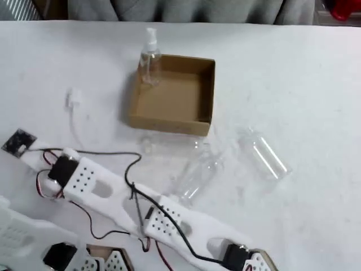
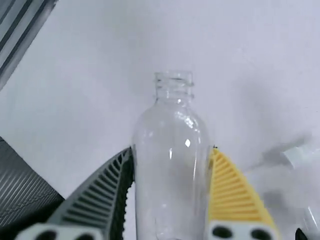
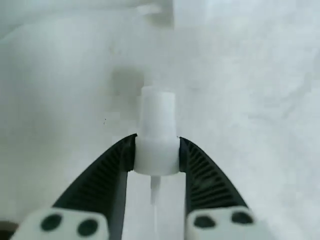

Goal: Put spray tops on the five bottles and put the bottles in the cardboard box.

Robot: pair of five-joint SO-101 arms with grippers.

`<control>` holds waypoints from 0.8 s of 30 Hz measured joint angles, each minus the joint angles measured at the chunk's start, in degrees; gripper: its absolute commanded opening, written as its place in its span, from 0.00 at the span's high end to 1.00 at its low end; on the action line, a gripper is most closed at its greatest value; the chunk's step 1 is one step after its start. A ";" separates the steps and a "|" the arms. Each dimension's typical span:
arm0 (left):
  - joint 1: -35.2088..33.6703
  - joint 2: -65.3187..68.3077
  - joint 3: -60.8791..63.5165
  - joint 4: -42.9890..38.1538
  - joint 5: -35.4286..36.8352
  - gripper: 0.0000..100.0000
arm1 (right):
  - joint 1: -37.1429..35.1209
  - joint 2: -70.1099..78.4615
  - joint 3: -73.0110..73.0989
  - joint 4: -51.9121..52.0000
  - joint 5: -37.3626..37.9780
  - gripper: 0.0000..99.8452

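The left tool (image 2: 171, 156) is closed on one uncapped clear bottle (image 2: 170, 125) and the right tool (image 3: 156, 142) on one white spray top (image 3: 157, 110), probably to join them, while one capped bottle (image 1: 150, 61) stands in the cardboard box (image 1: 169, 122) and at least two bare bottles (image 1: 197, 176) lie on the desk (image 1: 293, 73) nearby.

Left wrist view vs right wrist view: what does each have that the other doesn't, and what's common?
Left wrist view: the left tool is shut on a clear bottle whose threaded neck is bare, with no top fitted.
Right wrist view: the right tool is shut on a white spray top, its tube hanging between the fingers.
Both: a tool clamped on one part, with the white table behind it.
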State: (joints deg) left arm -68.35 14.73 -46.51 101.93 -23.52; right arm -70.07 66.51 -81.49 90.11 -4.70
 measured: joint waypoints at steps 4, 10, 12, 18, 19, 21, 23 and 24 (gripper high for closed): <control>4.22 -3.43 0.00 0.00 2.81 0.95 | 3.60 -0.53 -9.41 6.86 0.35 0.99; 13.45 -14.24 4.40 0.00 5.71 0.95 | 10.73 -6.42 -6.51 7.38 2.99 0.99; 16.70 -18.64 9.32 0.00 6.07 0.95 | 11.43 -9.85 -3.34 7.38 3.16 0.99; 24.79 -31.30 22.95 0.00 6.24 0.95 | 11.16 -24.62 12.84 7.38 3.25 0.99; 25.76 -33.49 24.62 0.00 6.24 0.95 | 11.52 -27.16 15.65 7.38 3.25 0.99; 27.69 -37.10 27.25 0.00 6.24 0.95 | 12.66 -32.35 21.36 7.38 3.25 0.99; 29.36 -40.18 29.71 0.00 6.24 0.95 | 13.98 -37.54 26.73 7.38 3.34 0.99; 30.24 -41.67 30.95 0.00 6.24 0.95 | 14.95 -40.35 29.45 7.38 3.52 0.99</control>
State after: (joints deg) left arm -38.11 -26.95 -15.56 101.93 -17.27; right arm -55.12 26.15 -52.04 97.49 -1.19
